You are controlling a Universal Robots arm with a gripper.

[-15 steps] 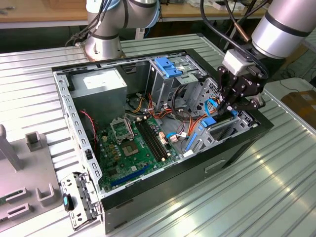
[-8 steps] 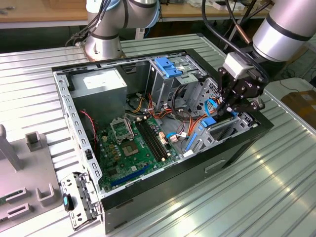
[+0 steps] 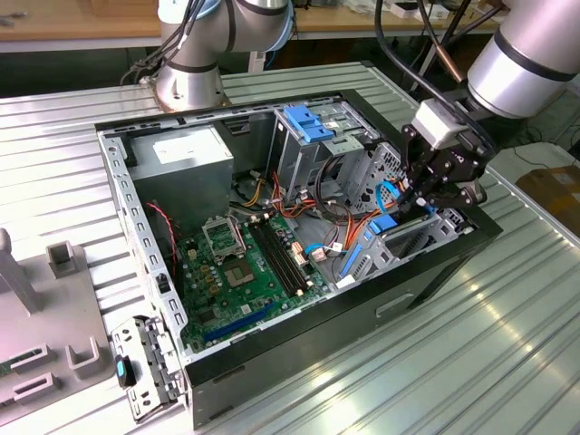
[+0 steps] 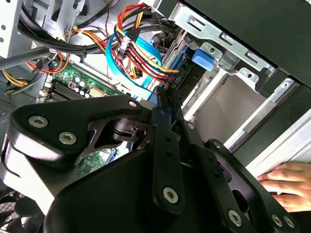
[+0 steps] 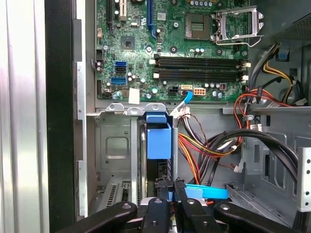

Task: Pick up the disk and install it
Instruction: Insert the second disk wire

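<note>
The gripper [image 5: 171, 190] reaches into the computer case [image 3: 435, 272], jaws closed narrowly on the disk [image 5: 159, 141] in its bay.

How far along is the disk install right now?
Mostly done: the disk already stands inside the drive cage of the open computer case. In hand: the end effector sits at its blue rail. Whether it is fully seated cannot be told.
</note>
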